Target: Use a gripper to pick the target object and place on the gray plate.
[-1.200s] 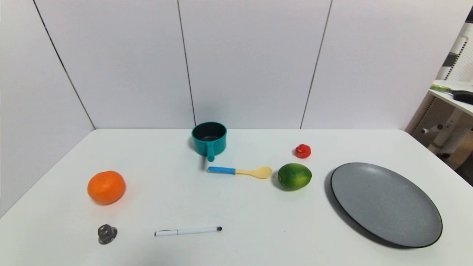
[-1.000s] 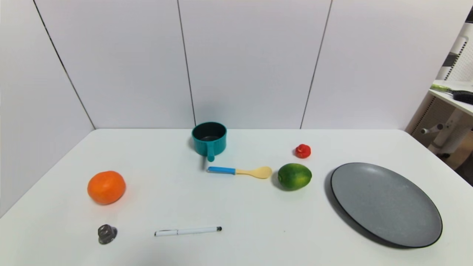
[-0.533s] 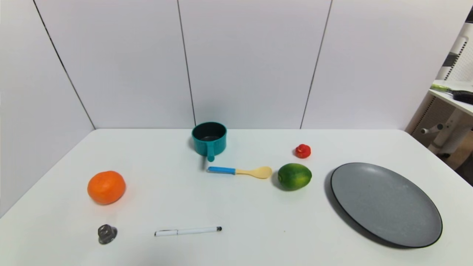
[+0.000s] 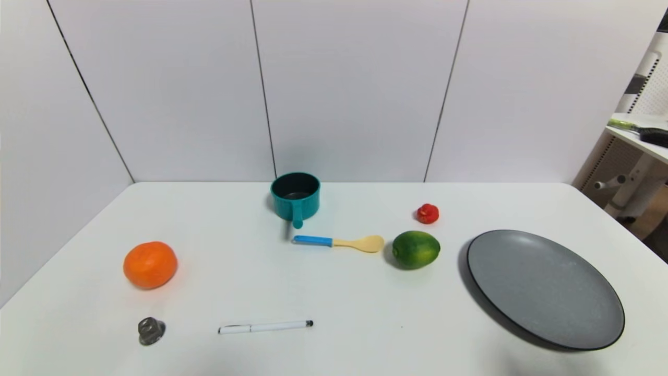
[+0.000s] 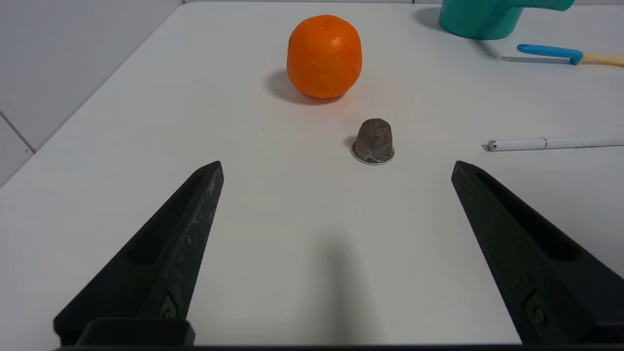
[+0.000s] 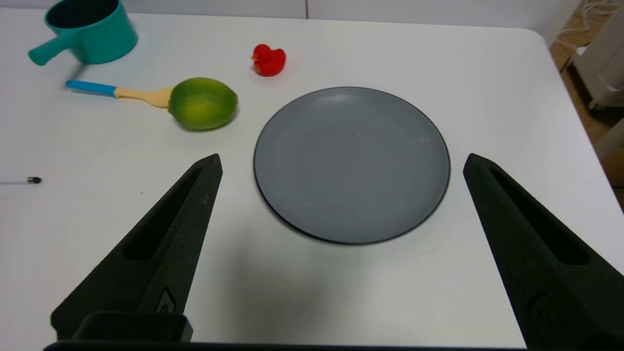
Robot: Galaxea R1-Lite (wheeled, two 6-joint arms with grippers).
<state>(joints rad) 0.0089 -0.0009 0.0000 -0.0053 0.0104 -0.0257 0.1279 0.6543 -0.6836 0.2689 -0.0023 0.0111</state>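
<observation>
The teal saucepan (image 4: 295, 196) stands upright at the back middle of the table, its short handle toward me; it also shows in the right wrist view (image 6: 90, 30) and, partly, in the left wrist view (image 5: 482, 18). The gray plate (image 4: 543, 287) lies at the right, bare; it also shows in the right wrist view (image 6: 351, 163). Neither arm shows in the head view. My left gripper (image 5: 336, 165) is open and empty over the near left of the table. My right gripper (image 6: 341, 158) is open and empty just on the near side of the plate.
A blue-handled beige spoon (image 4: 339, 242) lies in front of the saucepan, a green lime (image 4: 416, 249) and a red toy duck (image 4: 427, 213) between it and the plate. An orange (image 4: 150, 264), a small grey capsule (image 4: 151, 330) and a white pen (image 4: 265, 327) lie near left.
A faint shadow has appeared on the table just in front of the plate's near edge. Nothing on the table has moved.
</observation>
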